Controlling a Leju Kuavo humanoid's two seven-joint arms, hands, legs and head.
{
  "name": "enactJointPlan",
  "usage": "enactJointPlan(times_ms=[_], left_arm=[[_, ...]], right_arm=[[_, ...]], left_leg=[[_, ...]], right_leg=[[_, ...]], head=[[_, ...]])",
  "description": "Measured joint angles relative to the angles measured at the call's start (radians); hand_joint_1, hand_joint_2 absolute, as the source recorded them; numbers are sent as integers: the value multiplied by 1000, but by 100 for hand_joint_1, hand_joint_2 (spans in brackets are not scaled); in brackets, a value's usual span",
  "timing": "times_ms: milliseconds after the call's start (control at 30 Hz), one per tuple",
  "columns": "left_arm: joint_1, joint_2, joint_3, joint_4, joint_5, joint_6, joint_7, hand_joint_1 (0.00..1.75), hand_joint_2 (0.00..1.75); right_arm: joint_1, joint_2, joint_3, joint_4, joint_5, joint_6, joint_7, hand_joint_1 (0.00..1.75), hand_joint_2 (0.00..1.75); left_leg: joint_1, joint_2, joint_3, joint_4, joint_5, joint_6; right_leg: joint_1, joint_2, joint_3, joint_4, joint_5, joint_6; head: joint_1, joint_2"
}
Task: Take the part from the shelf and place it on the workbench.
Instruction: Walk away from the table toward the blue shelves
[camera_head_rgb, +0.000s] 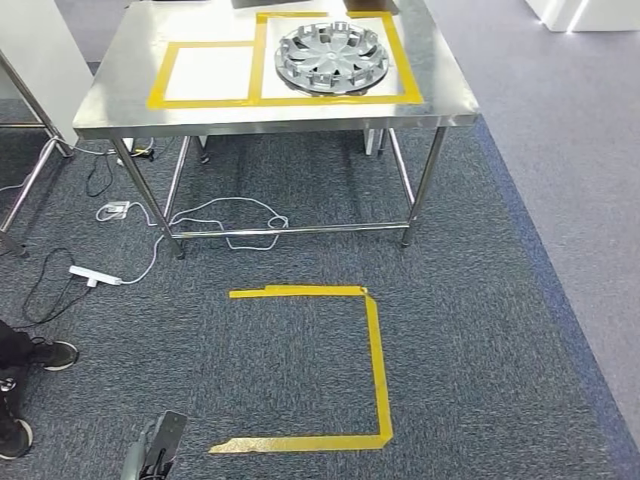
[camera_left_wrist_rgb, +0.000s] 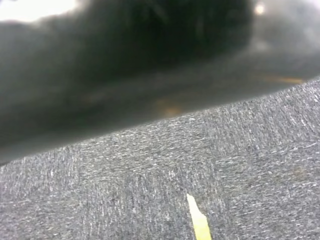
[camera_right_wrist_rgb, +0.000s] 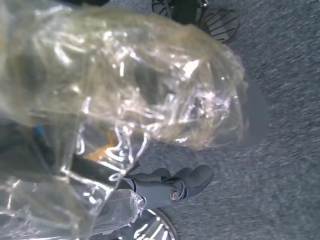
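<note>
Head view of a steel worktop (camera_head_rgb: 113, 95) marked with 2 yellow-taped rectangles. The part, a silver wheel cover (camera_head_rgb: 332, 57), lies flat, face up, inside the right rectangle (camera_head_rgb: 404, 68), near the worktop's far right corner; the left rectangle (camera_head_rgb: 207, 72) holds nothing. From this lie the placing step appears complete for this part. On the carpet in front, a yellow tape outline (camera_head_rgb: 377, 360) marks a standing place, and loose cables (camera_head_rgb: 226, 215) trail under the worktop. The left hand (camera_head_rgb: 155, 452) hangs low at the lower edge of the head view, well apart from the part; whether its fingers are apart or together cannot be told. In the right wrist view the right hand (camera_right_wrist_rgb: 177, 186) is wrapped in clear plastic film (camera_right_wrist_rgb: 132, 85), with the visible fingertips (camera_right_wrist_rgb: 200, 176) lying stretched out over the carpet and nothing seen in them, though the film hides too much to settle its state. Handling, as a judgement: the cover looks like a thin moulded shell, light for its width, stiff across the face yet liable to flex at the rim, with a glossy finish that may slip and scratch. The outer rim, or the openings between spokes, offers the surest hold, best taken with 2 hands on opposite sides.
</note>
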Motion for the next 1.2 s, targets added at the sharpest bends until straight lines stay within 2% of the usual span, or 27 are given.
enactJointPlan(times_ms=[67,100,133,167,200,267,300,333,400,467,533,600,633,667,700,733,767,800,833,867,933,1000,1067,1100,1133,1167,1200], left_arm=[[3,1,3,0,1,-2,0,0,0],[5,2,4,0,1,-3,0,0,0],[6,2,6,0,1,-4,0,0,0],[6,2,7,0,1,-4,0,0,0],[6,2,8,0,1,-4,0,0,0],[6,2,10,0,1,-5,0,0,0],[6,2,10,0,1,-5,0,0,0],[6,2,10,0,1,-5,0,0,0],[6,2,11,0,1,-5,0,0,0],[5,2,11,0,1,-5,0,0,0],[6,3,11,0,1,-5,-1,0,0],[9,4,11,0,1,-5,-1,0,0],[10,4,11,1,1,-5,-1,0,0],[11,4,11,1,1,-5,-1,0,0],[11,4,12,1,1,-5,-1,0,0],[11,4,12,1,1,-4,-1,0,0],[11,5,12,1,1,-4,-1,0,0],[11,5,12,1,1,-4,-1,0,0],[11,5,12,1,1,-3,-1,0,0],[10,6,13,2,2,-3,0,0,0],[9,3,13,2,2,-3,0,0,0],[8,2,14,2,1,-2,0,0,0],[10,2,16,2,1,-2,0,0,0],[12,2,16,2,1,-1,0,0,0],[13,2,17,2,1,-2,0,0,0],[12,2,17,2,1,-2,1,0,0],[12,2,17,2,1,-2,1,0,0]], right_arm=[[-2,0,5,1,4,0,1,0,0],[-2,0,6,2,5,0,2,0,0],[-1,1,7,2,6,0,3,0,0],[0,1,8,3,6,0,3,0,0],[1,1,8,3,7,0,3,0,0],[0,1,9,4,8,0,4,0,0],[-2,1,10,4,9,0,3,0,0],[-3,1,11,4,9,0,3,0,0],[-1,1,13,5,10,0,3,0,0],[1,2,13,5,10,0,4,0,0],[-1,2,13,6,10,1,4,0,0],[-2,3,13,6,10,4,4,0,0],[-1,3,13,6,10,5,4,0,0],[0,3,13,6,10,5,4,0,0],[0,3,13,6,10,5,4,0,0],[0,4,13,6,10,5,4,0,0],[-1,4,13,6,10,6,5,0,0],[-2,4,13,6,10,6,6,0,0],[-3,5,13,6,10,6,6,0,0],[-2,5,13,6,10,6,6,0,0],[1,5,13,7,10,6,7,0,0],[3,5,13,7,10,6,7,0,0],[-1,5,13,7,10,6,8,0,0],[-3,5,13,7,10,6,8,0,0],[-3,5,13,7,10,6,8,0,0],[-1,5,14,7,10,6,8,0,0],[0,5,13,7,10,6,8,0,0]], left_leg=[[-3,18,-5,0,2,4],[-4,28,-7,1,3,5],[-5,38,-8,1,3,5],[-5,46,-9,1,4,5],[-5,54,-8,1,4,5],[-8,69,-5,2,3,0],[-11,75,-4,3,3,-5],[-13,80,-4,4,3,-10],[-14,92,-3,4,4,-22],[-11,80,-7,20,-15,-33],[-7,45,-41,108,-76,-43],[-5,26,-95,240,-138,-48],[-4,25,-112,280,-146,-48],[-4,24,-113,284,-134,-48],[-4,21,-97,248,-104,-46],[-4,10,-68,185,-65,-43],[-2,-15,-38,120,-34,-39],[0,-39,-15,64,-14,-35],[1,-59,-3,31,-7,-32],[1,-69,-2,22,-10,-30],[1,-51,-6,16,-6,-22],[4,-25,-5,8,-1,-9],[3,4,-6,5,1,-2],[2,18,-7,5,1,-1],[1,32,-8,5,1,-1],[0,45,-8,5,0,-1],[0,56,-7,5,0,-2]], right_leg=[[-2,-31,-58,132,-70,8],[-4,-37,-84,193,-96,11],[-5,-40,-95,224,-102,13],[-6,-43,-85,216,-90,14],[-6,-48,-53,163,-60,13],[-2,-80,34,10,-3,5],[1,-92,64,-44,11,-1],[4,-101,76,-71,14,-6],[5,-90,72,-76,15,-18],[2,-76,73,-80,22,-30],[-2,-60,76,-83,31,-42],[-2,-40,72,-83,34,-46],[-1,-28,72,-83,35,-47],[-1,-16,72,-82,35,-46],[-1,-4,72,-80,35,-46],[-1,9,71,-77,35,-44],[0,21,69,-74,35,-42],[0,33,64,-68,34,-37],[-1,44,57,-64,35,-31],[-3,54,49,-62,37,-24],[-7,68,33,-60,41,-10],[-5,33,8,-23,15,1],[-5,-21,-47,92,-50,9],[-7,-33,-79,160,-80,13],[-8,-39,-101,209,-96,16],[-8,-43,-104,221,-93,18],[-8,-47,-87,194,-72,18]], head=[[6,0],[6,0],[6,0],[6,0],[6,0],[6,0],[5,0],[4,0],[2,0],[2,0],[-2,0],[-4,0],[-3,0],[-4,0],[-3,0],[-4,0],[-3,0],[-3,0],[-3,0],[-2,0],[-3,0],[4,0],[10,0],[12,0],[11,0],[12,0],[12,0]])
